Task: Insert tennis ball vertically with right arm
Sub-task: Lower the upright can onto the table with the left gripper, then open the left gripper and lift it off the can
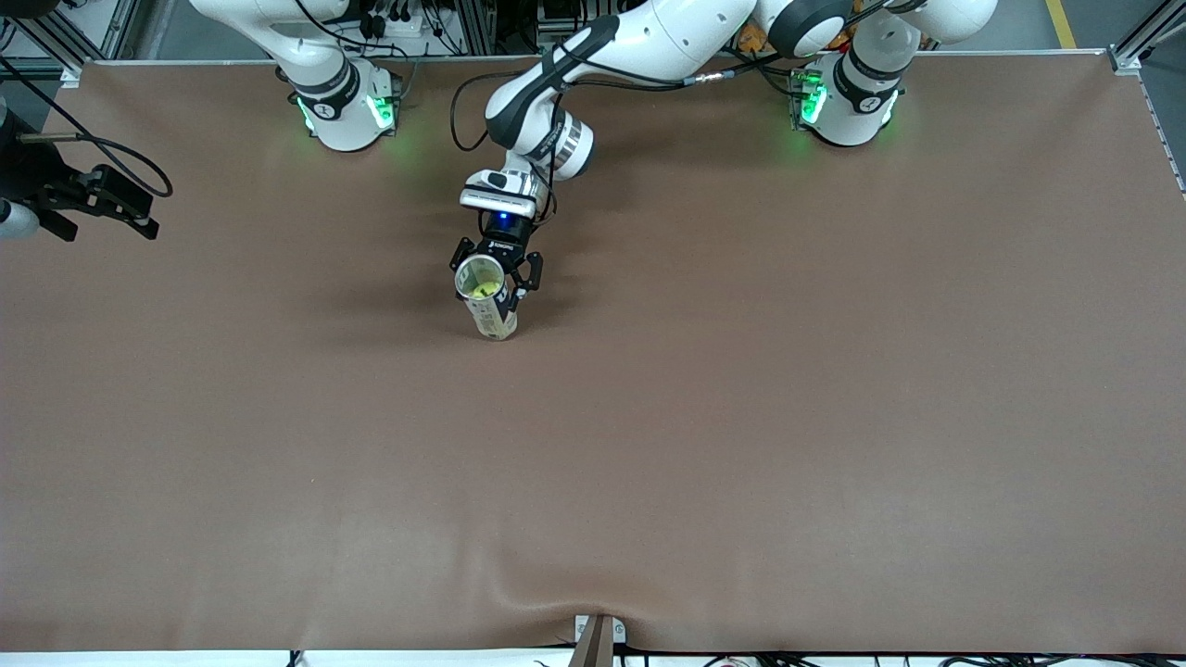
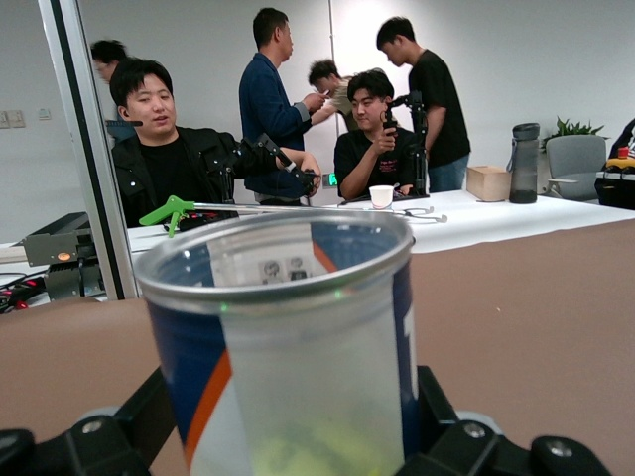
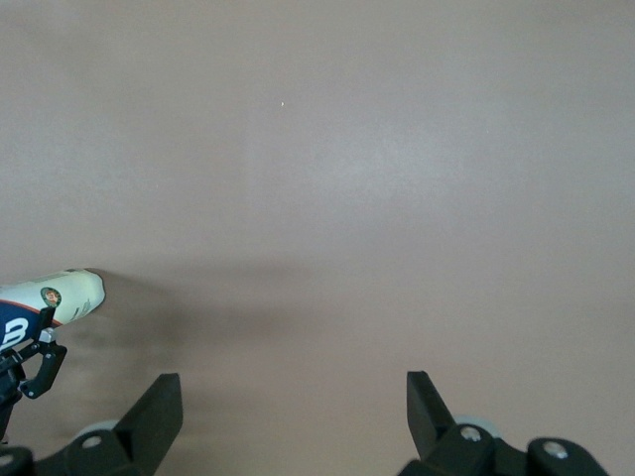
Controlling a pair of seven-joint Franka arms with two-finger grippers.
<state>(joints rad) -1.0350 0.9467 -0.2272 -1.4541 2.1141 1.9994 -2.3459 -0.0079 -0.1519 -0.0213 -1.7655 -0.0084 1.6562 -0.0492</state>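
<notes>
The brown table (image 1: 741, 445) is bare apart from one tennis ball can (image 1: 488, 301), which stands upright near the middle, toward the robots' bases. The left arm is reached across to it, and the left gripper (image 1: 498, 262) is set around the can's upper part with its jaws spread to either side; no firm contact with the wall can be made out, so it is judged open rather than clamped. The right gripper (image 1: 148, 213) is held over the right arm's end of the table, well apart from the can, its jaws wide and nothing between them. The tennis ball (image 1: 482, 289) is seen inside the can, low down, as a yellow-green patch.

The insertion is therefore judged done, and only the clearing away is left. The left gripper is best drawn off without its fingers (image 2: 99, 436) brushing the can's wall, since a light, tall can is easily tipped. The right arm is best kept clear.
</notes>
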